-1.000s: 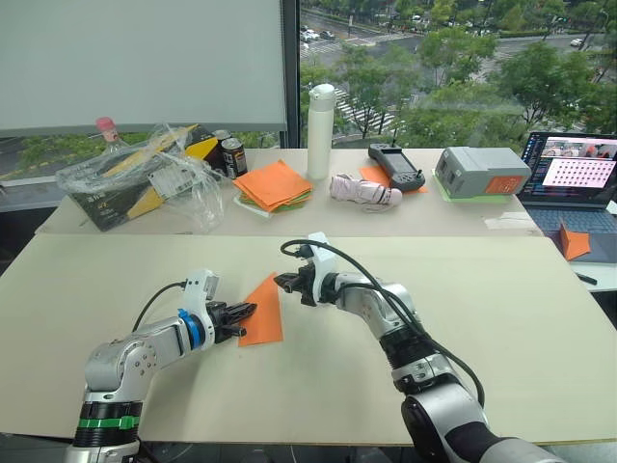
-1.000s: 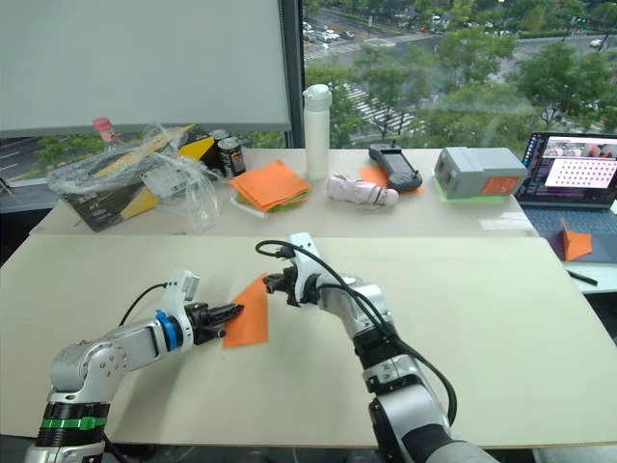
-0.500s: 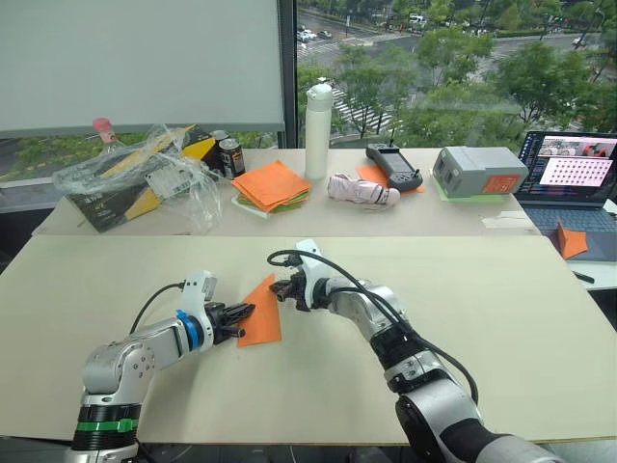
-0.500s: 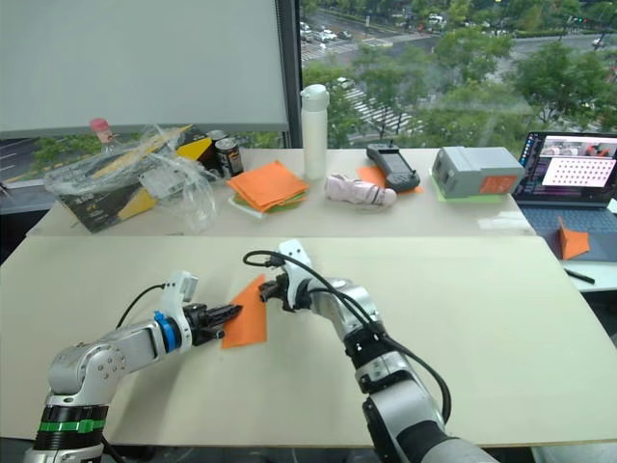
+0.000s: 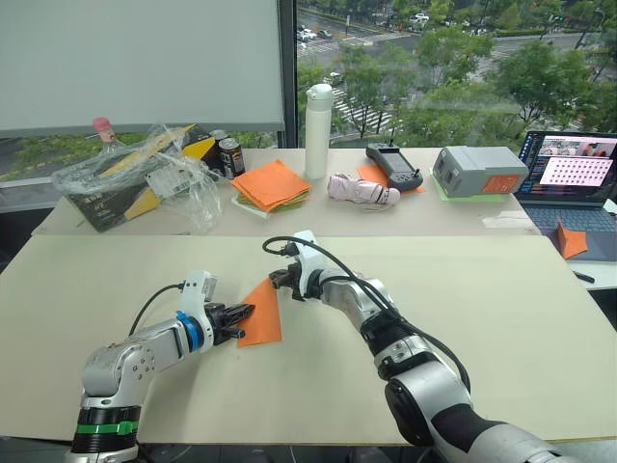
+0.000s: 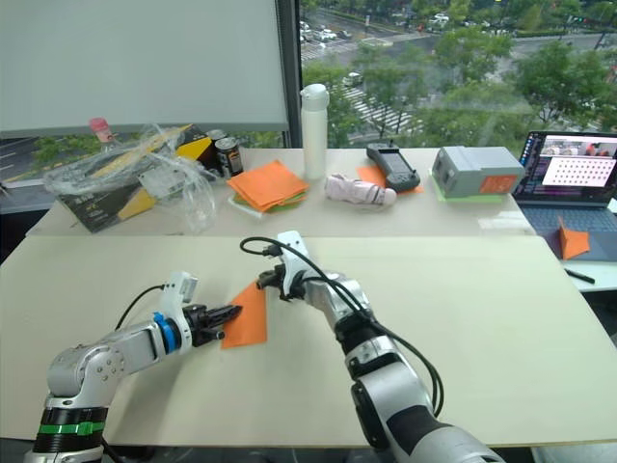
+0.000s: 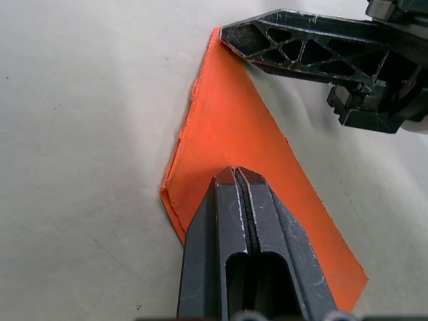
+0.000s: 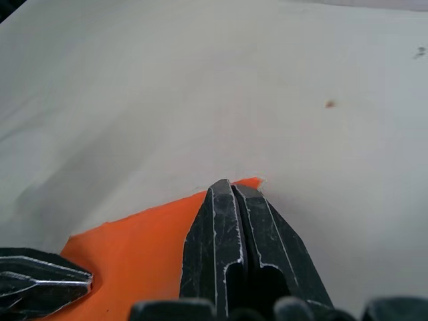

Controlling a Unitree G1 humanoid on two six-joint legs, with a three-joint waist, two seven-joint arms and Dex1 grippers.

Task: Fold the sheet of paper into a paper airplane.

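Orange sheet of paper point(image 5: 261, 315) (one): left end effector point(image 7: 235, 175), right end effector point(image 8: 232, 189) closed, pressing it.

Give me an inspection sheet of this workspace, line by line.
Surface: beige front table, bare apart from the job's paper.
Job's things: orange sheet of paper, folded to a triangle, lying flat.
Clutter: on the rear table, plastic-wrapped box, cans, paper stack, white bottle, controller, grey box, laptop.
Grippers: left end effector shut, tips pressing the paper's middle; right end effector shut, at its far tip.
Cables: black cable looping over the right arm.
Surroundings: window with blind, trees outside.
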